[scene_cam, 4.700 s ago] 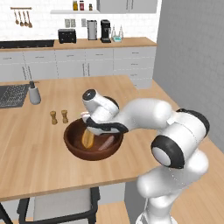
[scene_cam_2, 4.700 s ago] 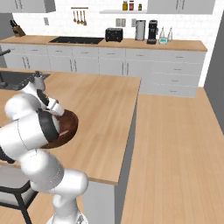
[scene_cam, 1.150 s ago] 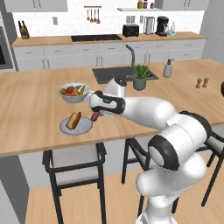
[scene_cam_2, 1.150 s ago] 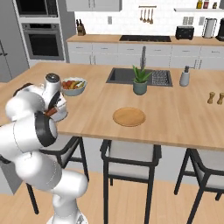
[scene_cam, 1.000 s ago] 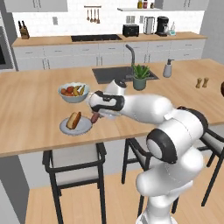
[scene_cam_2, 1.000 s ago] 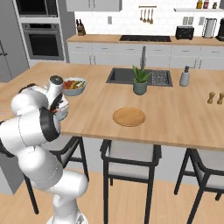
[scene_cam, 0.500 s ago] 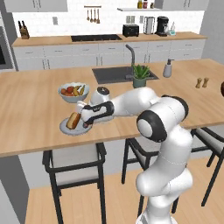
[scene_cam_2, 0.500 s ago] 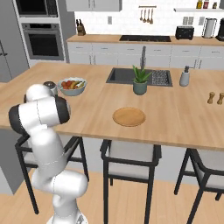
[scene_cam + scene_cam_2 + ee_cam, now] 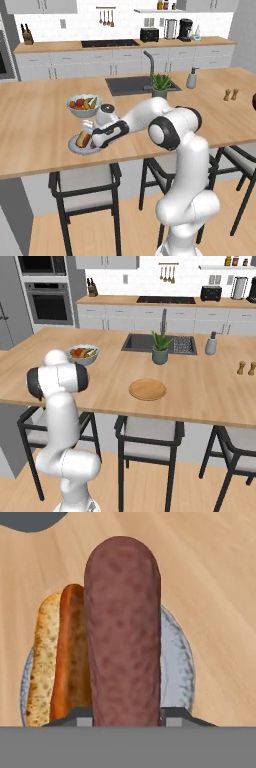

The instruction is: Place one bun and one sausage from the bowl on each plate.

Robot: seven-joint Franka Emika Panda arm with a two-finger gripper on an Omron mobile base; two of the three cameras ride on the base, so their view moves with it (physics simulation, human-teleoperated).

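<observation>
My gripper [image 9: 125,716] is shut on a dark reddish-brown sausage [image 9: 122,632], which sticks out straight ahead of the fingers. Just beneath it lies the pale-rimmed plate [image 9: 178,662] with a toasted bun [image 9: 52,662] resting on its left half. In the left base view the gripper [image 9: 93,134] hovers low over this plate [image 9: 75,148] and bun [image 9: 82,140] near the counter's front edge. The tan wooden plate [image 9: 147,389] lies bare further right on the counter. A dark sliver of the bowl [image 9: 254,102] shows at the right border.
A pale bowl of fruit [image 9: 84,105] stands right behind the pale-rimmed plate. A potted plant [image 9: 160,85], a sink [image 9: 135,85], a soap bottle [image 9: 191,79] and two shakers [image 9: 230,94] sit further back. Stools [image 9: 85,187] stand under the counter's front edge.
Since the oldest frames the base has driven from the bowl to the plates. Over the last second the hand has reached down and left with the sausage, closer to the plate.
</observation>
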